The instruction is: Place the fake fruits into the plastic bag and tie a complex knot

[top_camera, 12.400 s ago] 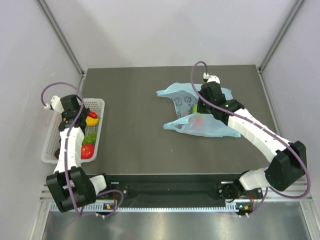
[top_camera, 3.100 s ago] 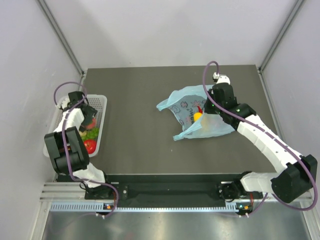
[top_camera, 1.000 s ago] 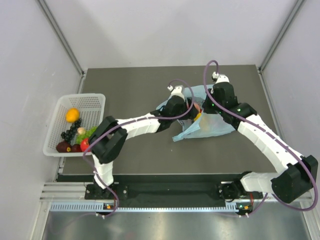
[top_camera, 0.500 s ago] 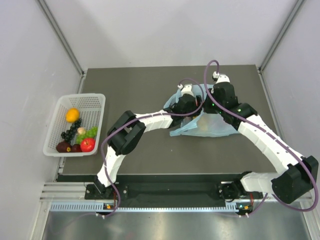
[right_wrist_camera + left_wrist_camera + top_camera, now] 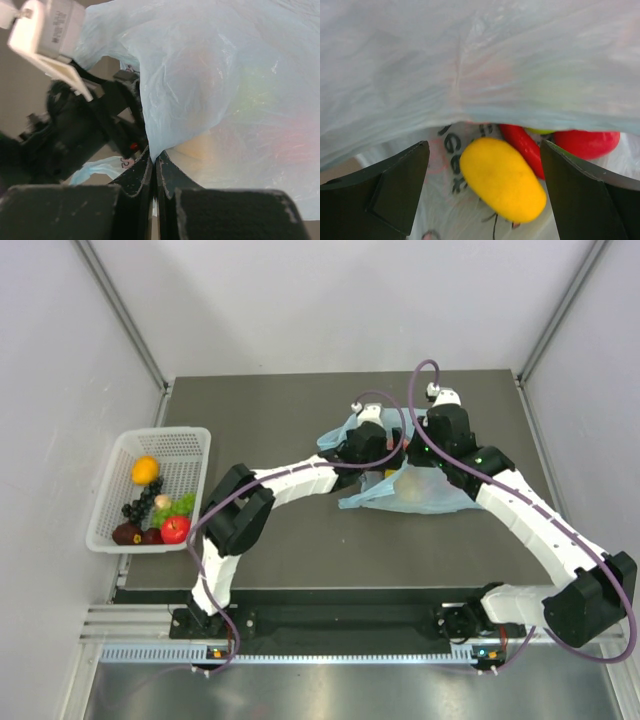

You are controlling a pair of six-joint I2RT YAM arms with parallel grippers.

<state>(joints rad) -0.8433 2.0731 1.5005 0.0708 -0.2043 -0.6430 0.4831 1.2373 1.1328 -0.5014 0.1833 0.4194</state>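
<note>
Dark print on the plastic bag [image 5: 415,490] – too crumpled to read. Lies on the surface [image 5: 280,540], right of centre, mouth toward the left. Inside, yellow mango [image 5: 502,180], long axis upper-left to lower-right in the left wrist view. Left fingers [image 5: 395,190] spread wide at the mouth, gripping nothing – right fingers [image 5: 132,187] pinched tight on the bag's upper edge.

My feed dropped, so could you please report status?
Left pincer open over yellow plastic mango inside thin light-blue plastic bag. Right pincer shut on bag's edge. Nothing blocking.
</note>
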